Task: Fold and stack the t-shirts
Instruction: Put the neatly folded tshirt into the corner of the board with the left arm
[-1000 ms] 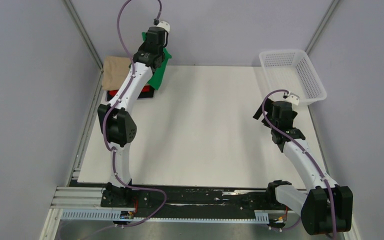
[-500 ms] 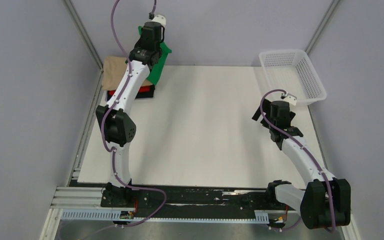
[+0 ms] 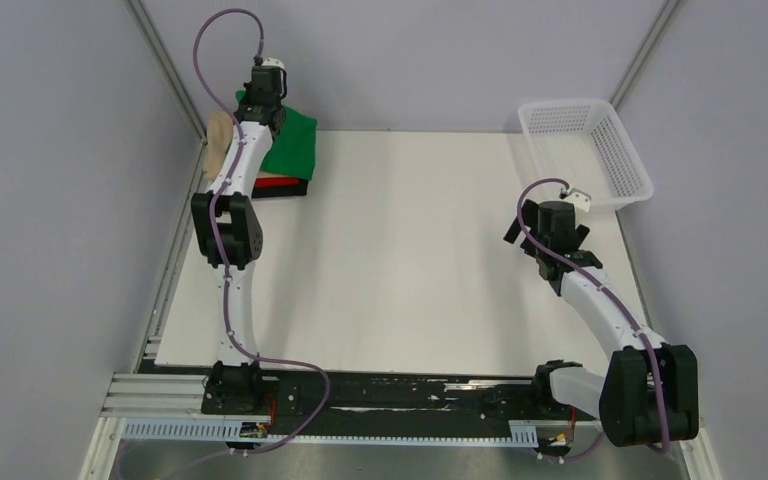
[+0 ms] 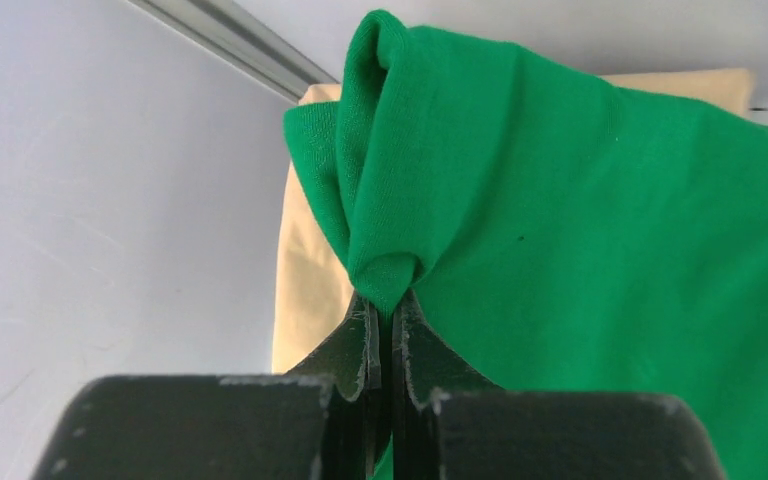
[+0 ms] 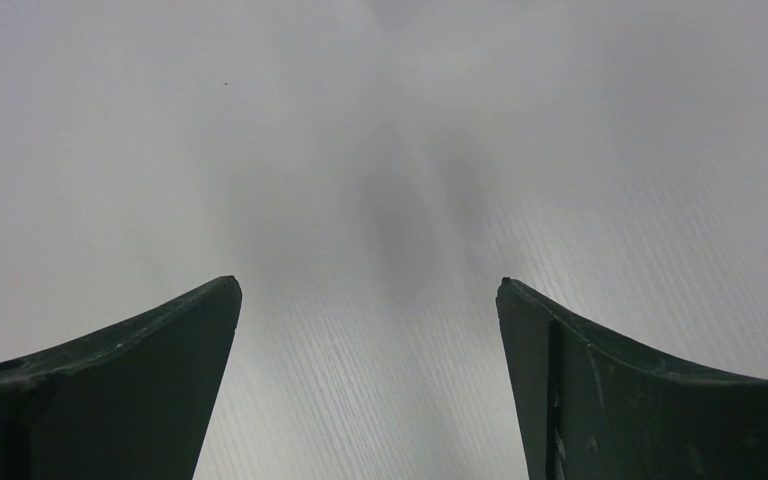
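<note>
The bright green t-shirt [image 3: 293, 146] hangs over the stack at the table's far left corner. It covers the middle and right of the left wrist view [image 4: 580, 220]. My left gripper [image 4: 388, 305] is shut on a bunched fold of it, high over that corner [image 3: 258, 97]. The beige t-shirt [image 3: 221, 140] lies under it and shows as a tan strip in the wrist view [image 4: 305, 270]. A red t-shirt edge [image 3: 272, 183] and a black t-shirt edge [image 3: 282, 191] show at the stack's near side. My right gripper [image 5: 368, 290] is open and empty above bare table, at the right [image 3: 532, 228].
A white plastic mesh basket [image 3: 586, 150] stands at the table's far right corner, just beyond my right arm. Grey walls and a metal frame post [image 3: 165, 65] close in the far left corner beside the stack.
My left gripper has carried the green t-shirt left and toward the far corner, and the cloth now spreads over the stack. The right arm has barely moved.
</note>
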